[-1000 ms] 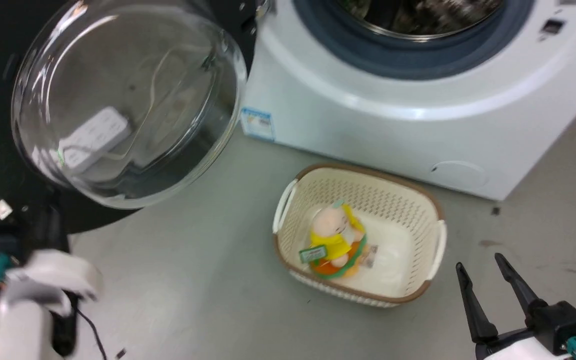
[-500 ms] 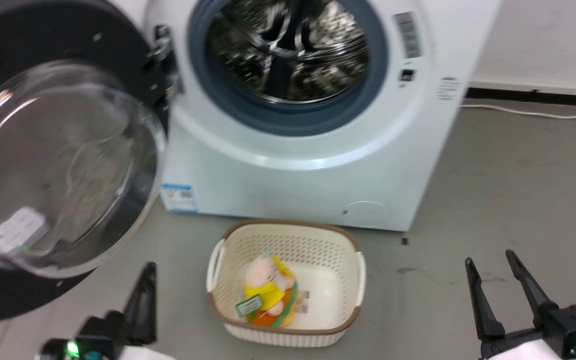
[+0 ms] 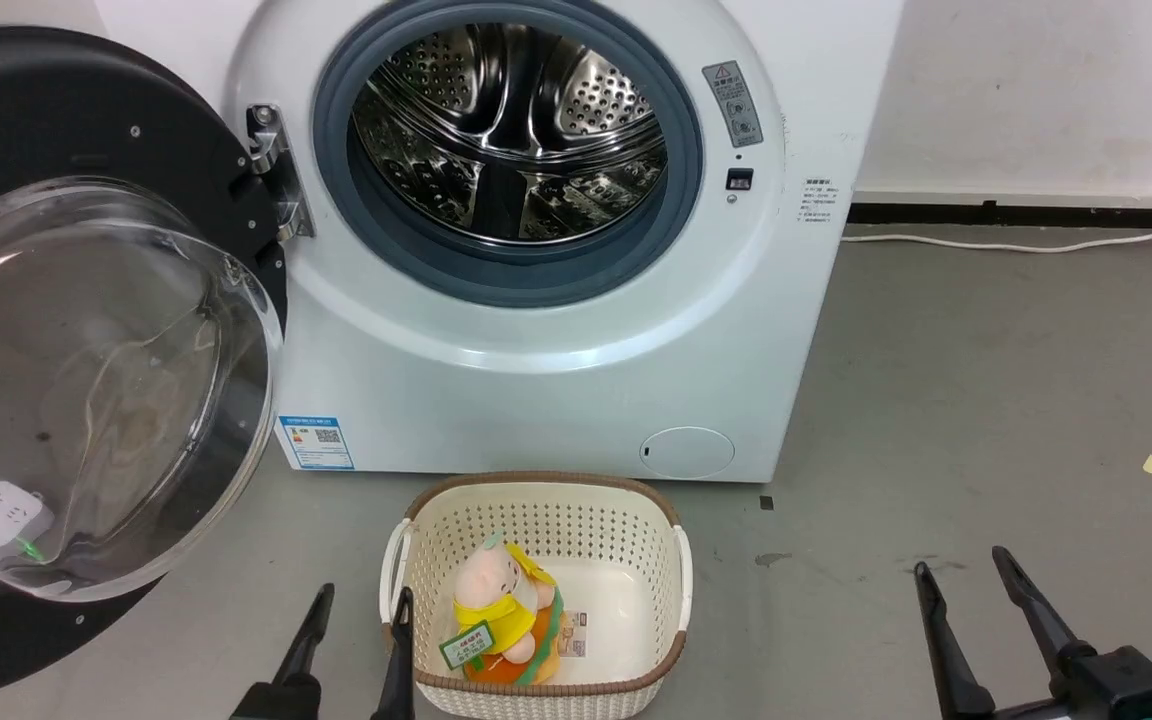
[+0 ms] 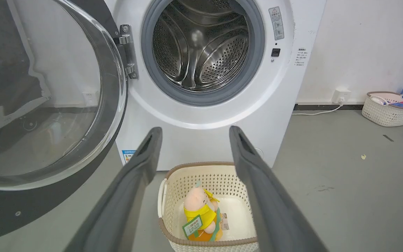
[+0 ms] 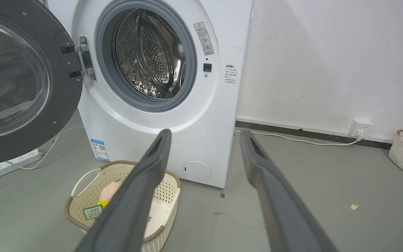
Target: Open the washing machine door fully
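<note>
The washing machine door (image 3: pixel 86 390) stands wide to the left, baring the drum (image 3: pixel 506 130), so the left tool (image 3: pixel 364 595) and right tool (image 3: pixel 961 562) likely idle near, both spread and empty.

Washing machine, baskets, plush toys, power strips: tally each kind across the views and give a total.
White front-loading washing machine: 1
Cream perforated plastic baskets with brown rims: 2
Pink-and-yellow plush toy: 1
White plastic power strip: 1
Total: 5

grey floor (image 3: pixel 986 380), white wall (image 3: pixel 1036 90).
</note>
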Controlling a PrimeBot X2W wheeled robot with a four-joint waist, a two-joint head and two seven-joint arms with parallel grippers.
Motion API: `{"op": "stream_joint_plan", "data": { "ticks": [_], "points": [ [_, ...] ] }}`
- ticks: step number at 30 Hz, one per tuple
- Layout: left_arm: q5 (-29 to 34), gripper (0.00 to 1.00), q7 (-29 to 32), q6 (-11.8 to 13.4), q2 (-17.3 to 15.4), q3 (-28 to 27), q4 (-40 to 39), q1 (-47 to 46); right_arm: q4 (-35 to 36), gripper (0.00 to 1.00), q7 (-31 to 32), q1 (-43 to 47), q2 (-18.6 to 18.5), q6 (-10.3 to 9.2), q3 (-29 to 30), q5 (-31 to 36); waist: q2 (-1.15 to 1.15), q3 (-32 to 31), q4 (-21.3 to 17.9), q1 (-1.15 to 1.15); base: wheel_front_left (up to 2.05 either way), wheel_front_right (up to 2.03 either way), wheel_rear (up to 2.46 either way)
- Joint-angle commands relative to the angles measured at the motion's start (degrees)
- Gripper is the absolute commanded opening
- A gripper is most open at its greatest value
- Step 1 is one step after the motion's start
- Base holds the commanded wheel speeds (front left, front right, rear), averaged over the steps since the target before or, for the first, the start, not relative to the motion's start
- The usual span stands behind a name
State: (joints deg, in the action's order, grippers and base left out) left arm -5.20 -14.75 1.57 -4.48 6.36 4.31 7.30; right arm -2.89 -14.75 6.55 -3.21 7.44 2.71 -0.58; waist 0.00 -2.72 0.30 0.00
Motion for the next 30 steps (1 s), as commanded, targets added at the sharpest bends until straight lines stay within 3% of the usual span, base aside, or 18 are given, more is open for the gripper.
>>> {"op": "stream_joint_plan", "data": {
  "ticks": [1, 30],
  "points": [
    [0.29, 1.0, -0.25, 0.0, 0.08, 0.09, 0.47, 0.66, -0.26, 1.0, -0.24, 0.35, 0.32, 0.05, -0.14, -0.51, 0.0, -0.11, 0.11, 0.0, 0.0, 0.0, 0.0],
    [0.39, 1.0, -0.25, -0.52, 1.02, -0.95, 1.14, -0.41, -0.98, 1.0, -0.25, 0.01, 0.33, 0.05, -0.72, -1.04, 0.0, -0.51, 1.59, 0.0, 0.0, 0.0, 0.0]
  ]
}}
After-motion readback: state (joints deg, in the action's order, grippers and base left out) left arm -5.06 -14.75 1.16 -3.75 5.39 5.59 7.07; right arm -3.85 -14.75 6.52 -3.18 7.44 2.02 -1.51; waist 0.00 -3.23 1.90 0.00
